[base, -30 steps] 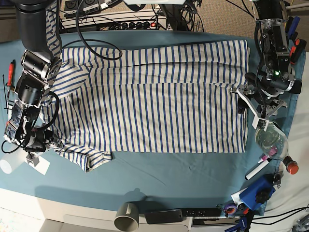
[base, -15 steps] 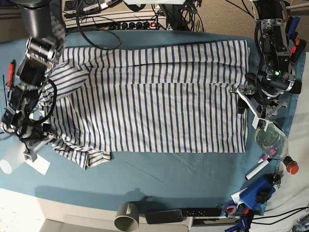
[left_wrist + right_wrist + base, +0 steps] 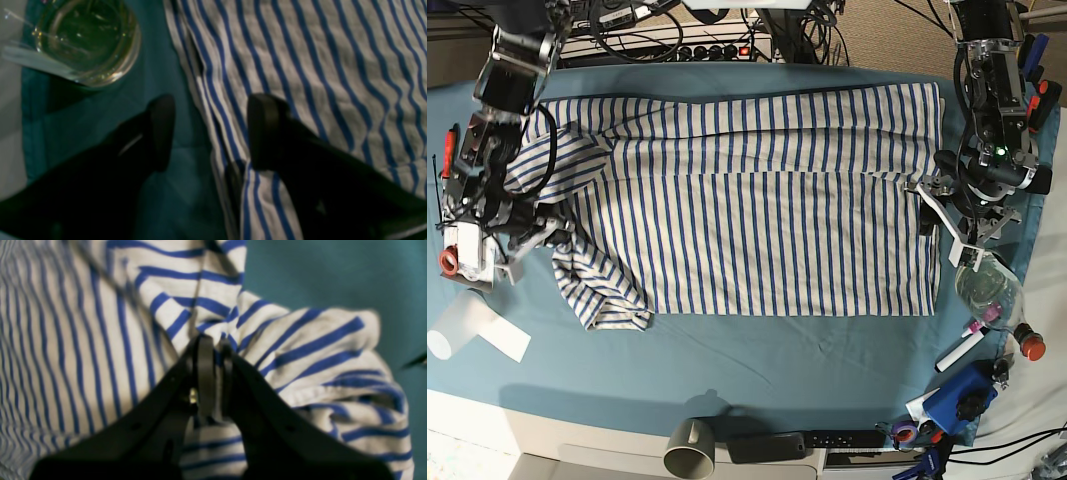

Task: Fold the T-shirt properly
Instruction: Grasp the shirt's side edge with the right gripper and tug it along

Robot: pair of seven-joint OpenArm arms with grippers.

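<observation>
The T-shirt (image 3: 757, 200), white with thin blue stripes, lies spread across the teal cloth. Its lower left sleeve (image 3: 602, 290) is bunched up. My right gripper (image 3: 539, 232) is at the shirt's left end. In the right wrist view this gripper (image 3: 215, 353) is shut on a pinched fold of the striped cloth (image 3: 300, 350). My left gripper (image 3: 942, 215) stands at the shirt's right edge. In the left wrist view it (image 3: 213, 133) is open, with the hem (image 3: 217, 110) lying between its fingers: one fingertip (image 3: 161, 133) is over the teal cloth, the other over the stripes.
A clear bottle (image 3: 989, 285) with a red cap lies just in front of my left gripper; its base (image 3: 86, 40) is close to the fingers. Markers and blue tools sit at the front right. A grey mug (image 3: 690, 448) and remote (image 3: 812, 442) are at the front edge, a white roll (image 3: 467, 330) at the front left.
My right arm has moved toward the back of the table and inward with the sleeve in its grip, pulling the bunched sleeve toward the shirt's body. The left arm has stayed still.
</observation>
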